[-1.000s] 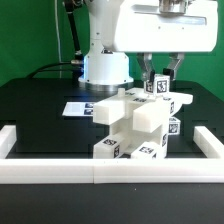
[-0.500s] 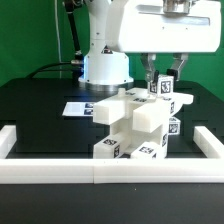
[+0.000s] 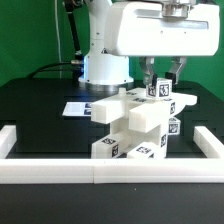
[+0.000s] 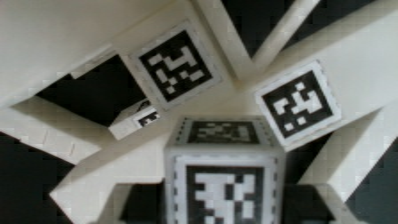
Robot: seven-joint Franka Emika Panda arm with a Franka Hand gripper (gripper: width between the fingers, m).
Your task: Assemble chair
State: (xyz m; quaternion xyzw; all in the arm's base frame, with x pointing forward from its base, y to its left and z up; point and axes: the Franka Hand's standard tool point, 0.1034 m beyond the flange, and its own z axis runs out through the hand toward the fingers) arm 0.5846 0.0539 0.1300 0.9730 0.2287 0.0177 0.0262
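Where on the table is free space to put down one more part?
Bare table: at the exterior view's left, between border rail and chair; a narrower strip at that view's right. Crowded around the tool above the chair.

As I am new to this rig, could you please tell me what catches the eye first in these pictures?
The chunky white chair, covered in black-and-white tags, stands at the middle of the black table. At its upper tagged post hangs the tool, its jaws closed on the post.

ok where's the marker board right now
The marker board lies flat on the black table at the exterior view's left of the chair, in front of the arm's base.
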